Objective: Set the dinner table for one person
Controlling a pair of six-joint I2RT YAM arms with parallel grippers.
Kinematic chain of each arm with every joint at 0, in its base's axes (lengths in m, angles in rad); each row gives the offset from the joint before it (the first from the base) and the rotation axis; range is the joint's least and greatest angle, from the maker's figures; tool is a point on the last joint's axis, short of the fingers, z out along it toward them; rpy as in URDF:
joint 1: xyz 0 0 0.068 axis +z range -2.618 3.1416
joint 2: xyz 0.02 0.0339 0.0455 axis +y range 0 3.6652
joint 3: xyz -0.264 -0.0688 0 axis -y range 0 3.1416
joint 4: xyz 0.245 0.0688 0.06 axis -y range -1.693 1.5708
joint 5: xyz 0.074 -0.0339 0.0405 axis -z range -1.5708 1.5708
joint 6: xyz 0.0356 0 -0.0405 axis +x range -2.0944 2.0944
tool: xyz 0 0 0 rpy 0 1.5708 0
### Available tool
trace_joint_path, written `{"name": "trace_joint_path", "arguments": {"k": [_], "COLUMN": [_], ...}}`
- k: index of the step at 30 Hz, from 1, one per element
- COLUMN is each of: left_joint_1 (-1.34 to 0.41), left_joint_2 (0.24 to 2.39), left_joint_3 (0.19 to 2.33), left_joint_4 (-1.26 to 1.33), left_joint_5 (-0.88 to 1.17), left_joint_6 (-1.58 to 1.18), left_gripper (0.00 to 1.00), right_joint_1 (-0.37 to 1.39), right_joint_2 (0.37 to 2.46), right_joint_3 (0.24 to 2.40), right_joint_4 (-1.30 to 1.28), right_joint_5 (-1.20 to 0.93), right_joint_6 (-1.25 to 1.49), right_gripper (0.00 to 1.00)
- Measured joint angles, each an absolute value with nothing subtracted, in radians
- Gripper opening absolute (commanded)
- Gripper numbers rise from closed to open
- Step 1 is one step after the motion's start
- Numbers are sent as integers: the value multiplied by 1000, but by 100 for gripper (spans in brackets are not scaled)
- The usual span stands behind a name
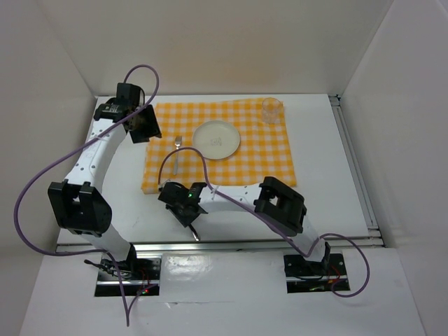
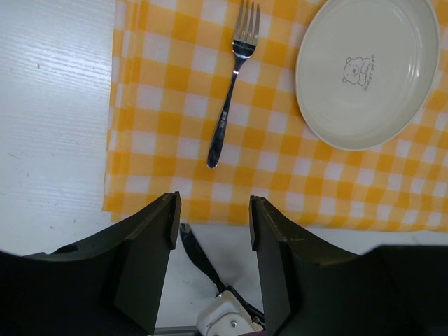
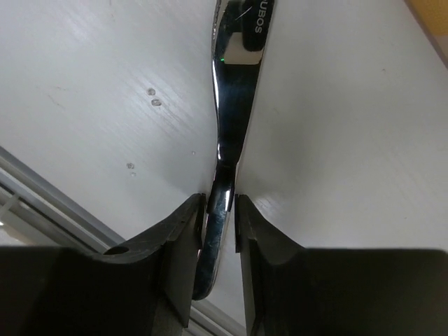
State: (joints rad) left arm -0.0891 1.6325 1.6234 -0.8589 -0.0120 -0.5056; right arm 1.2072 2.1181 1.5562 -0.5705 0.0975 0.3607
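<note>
Near the front edge of the dinner table point(image 1: 322, 154), your right gripper point(image 3: 220, 210) is closing around a shiny utensil's handle, the jaws not yet gripping the metal. Check that the pinch is square before you lift, or it may twist. Aim for the cloth point(image 1: 266, 161), right of the plate point(image 1: 216, 138), parallel to the fork point(image 1: 178, 142). Your left gripper point(image 2: 213, 206) hangs wide and empty; hold it aside.

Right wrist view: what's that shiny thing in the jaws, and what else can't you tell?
Right wrist view: shiny utensil, far end cut off by the top edge; knife or spoon unclear.
Top view: same utensil too small, partly under the right arm.
Top view: glass too small to see contents.
</note>
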Motion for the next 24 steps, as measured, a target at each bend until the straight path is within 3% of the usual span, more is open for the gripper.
{"name": "trace_joint_path", "arguments": {"k": [4,5,7,22,24], "left_joint_1": [-89,-89,-89,-89,-89], "left_joint_2": [1631,1631,1631,1631,1631], "left_joint_3": [1621,1621,1621,1621,1621], "left_joint_4": [-859,-859,-859,-859,-859], "left_joint_5": [-12,-12,-12,-7,-3], "left_joint_6": [-506,-506,-506,-506,-506], "left_gripper": [60,60,60,60,60], "right_joint_1": [1219,1220,1221,1223,1224], "right_joint_2": [2123,2124,2124,2085,2074], "right_joint_3": [1562,1564,1565,1543,1538], "right_joint_4": [-571,-571,-570,-634,-642], "right_joint_5": [131,136,142,178,184], "right_joint_6": [359,360,360,367,368], "right_gripper": [15,6,0,0,8]}}
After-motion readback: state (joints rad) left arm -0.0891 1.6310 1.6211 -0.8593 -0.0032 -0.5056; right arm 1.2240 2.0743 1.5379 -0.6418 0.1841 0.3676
